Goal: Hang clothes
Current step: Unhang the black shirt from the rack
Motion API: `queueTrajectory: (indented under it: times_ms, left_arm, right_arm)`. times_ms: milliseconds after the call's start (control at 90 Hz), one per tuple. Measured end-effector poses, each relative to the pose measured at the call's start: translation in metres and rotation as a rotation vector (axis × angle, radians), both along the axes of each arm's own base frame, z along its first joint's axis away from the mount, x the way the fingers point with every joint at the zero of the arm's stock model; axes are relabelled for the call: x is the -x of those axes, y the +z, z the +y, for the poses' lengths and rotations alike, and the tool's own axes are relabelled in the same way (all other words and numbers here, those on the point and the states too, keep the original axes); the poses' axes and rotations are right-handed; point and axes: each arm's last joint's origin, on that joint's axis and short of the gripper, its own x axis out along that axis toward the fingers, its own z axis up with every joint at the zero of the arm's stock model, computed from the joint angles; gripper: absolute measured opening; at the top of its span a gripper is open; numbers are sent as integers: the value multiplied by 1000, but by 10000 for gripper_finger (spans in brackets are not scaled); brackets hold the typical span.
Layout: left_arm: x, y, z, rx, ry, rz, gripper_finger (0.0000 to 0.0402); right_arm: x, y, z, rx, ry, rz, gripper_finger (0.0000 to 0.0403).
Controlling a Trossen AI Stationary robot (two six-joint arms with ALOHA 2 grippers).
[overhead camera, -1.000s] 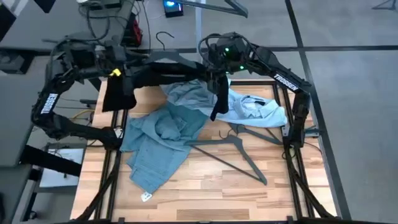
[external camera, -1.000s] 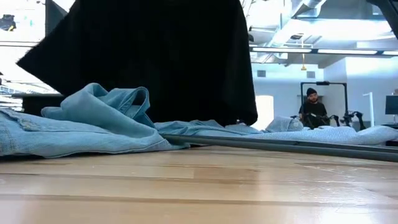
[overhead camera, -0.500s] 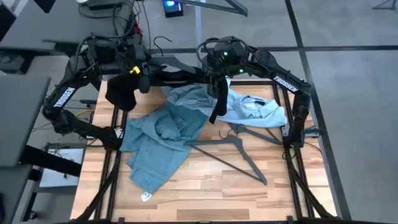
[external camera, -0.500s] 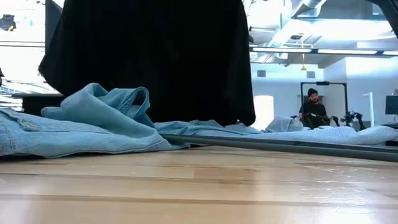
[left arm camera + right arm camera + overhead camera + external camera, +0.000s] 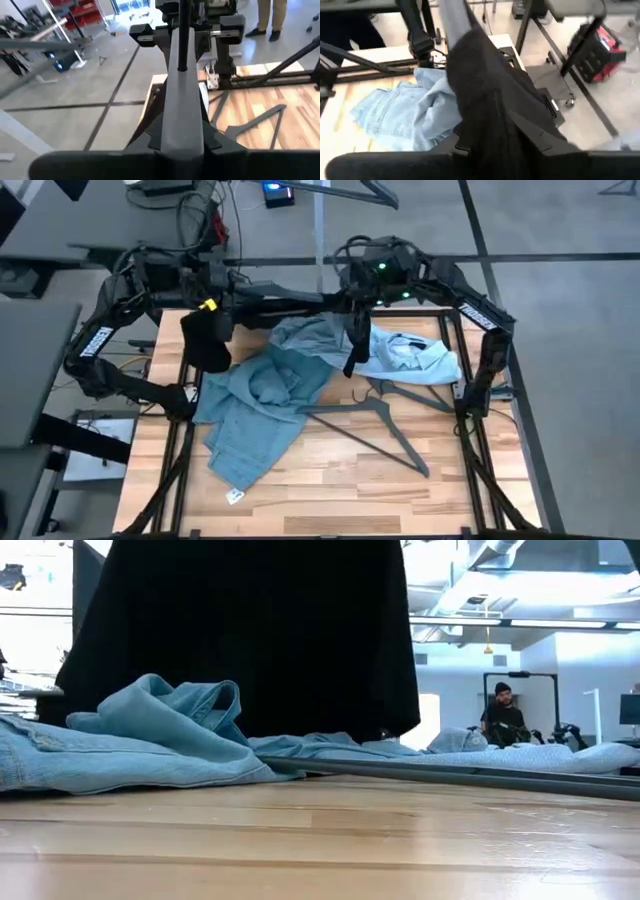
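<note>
Looking down from the high view, I have both arms raised over the far edge of the bench (image 5: pixel 330 480), with the black t-shirt (image 5: pixel 205 340) stretched between them on a dark grey hanger (image 5: pixel 275 280). My left end effector (image 5: pixel 215 285) sits at the left end of that hanger, and the shirt's bunched fabric hangs down from there over the bench's far left corner. My right end effector (image 5: pixel 352 300) is at the other end, with a narrow black strip of the shirt dangling below it over the pale shirt. In the left wrist view the grey hanger arm (image 5: pixel 182 100) runs straight out from between my fingers, so that end effector is clamped on the hanger. In the right wrist view black cloth (image 5: pixel 490 110) covers the grip; I cannot tell how those fingers stand.

From the low view the black t-shirt (image 5: pixel 250 630) hangs like a curtain across the back, its hem just above the garments on the bench.

On the bench, the light blue jeans (image 5: pixel 255 405) lie crumpled from the centre toward the left front. The pale blue-white button shirt (image 5: pixel 410 355) lies rumpled at the far right, touching the jeans. Two spare grey hangers rest on the wood: one (image 5: pixel 365 425) across the middle, partly under the jeans' edge, and another (image 5: pixel 410 393) just beside the pale shirt's near edge.

A person (image 5: pixel 502 712) sits in the room beyond.
</note>
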Motion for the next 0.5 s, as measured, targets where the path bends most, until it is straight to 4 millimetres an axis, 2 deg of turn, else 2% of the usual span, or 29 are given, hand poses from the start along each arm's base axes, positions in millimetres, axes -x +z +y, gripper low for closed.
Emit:
queueTrajectory:
  times_ms: [133, 311, 400, 500]
  left_arm:
    - [4, 2, -1, 0, 27, -12, 20]
    - [3, 1, 0, 5, 35, -9, 20]
    - [7, 3, -2, 4, 37, -18, 20]
    - [19, 8, -6, -29, 107, -44, 19]
  right_arm:
    - [6, 6, 0, -32, -77, -36, 145]
    - [7, 6, -1, 4, -53, -27, 241]
    - [21, 11, 0, 3, -60, -11, 268]
    - [43, 19, 0, -6, -90, -2, 275]
